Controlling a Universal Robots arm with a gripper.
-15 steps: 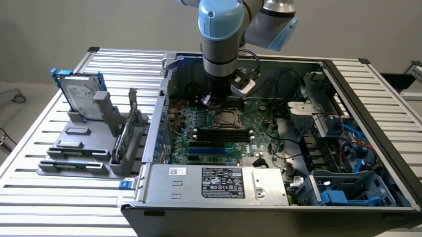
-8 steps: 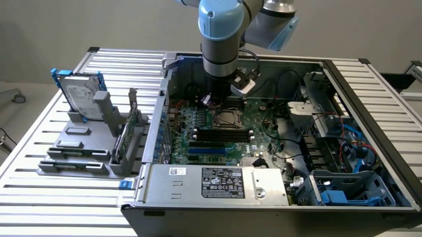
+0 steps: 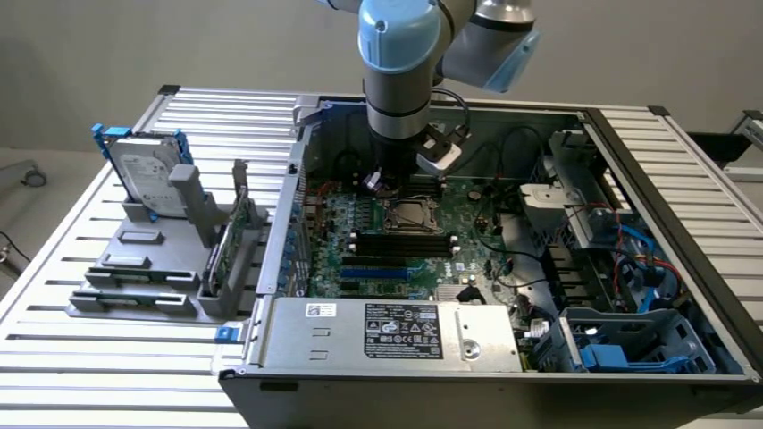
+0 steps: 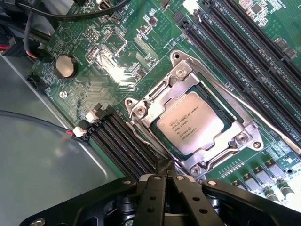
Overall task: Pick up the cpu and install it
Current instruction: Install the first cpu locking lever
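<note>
Hand [image 4: 165,178] matte black, fingers closed, empty, near flat square silver cpu [image 4: 190,124] lying within shiny metal socket frame [image 4: 181,77].

One cpu [image 4: 190,123] in one socket frame [image 4: 241,138]; one coin cell [image 4: 65,66] beside them. One hard drive [image 3: 146,174] upright by the table's [image 3: 71,375] edge, one open computer case [image 3: 477,402], one power supply [image 3: 394,331] along its front edge.

Exterior view: high and well back, looking down at an angle into the open computer case [image 3: 524,121] on the slatted table [image 3: 71,357]. Wrist view: close above the motherboard [image 4: 108,84], facing down past the gripper [image 4: 165,167] — shared ground: the socket [image 3: 414,213] bearing the cpu [image 4: 190,125].
</note>
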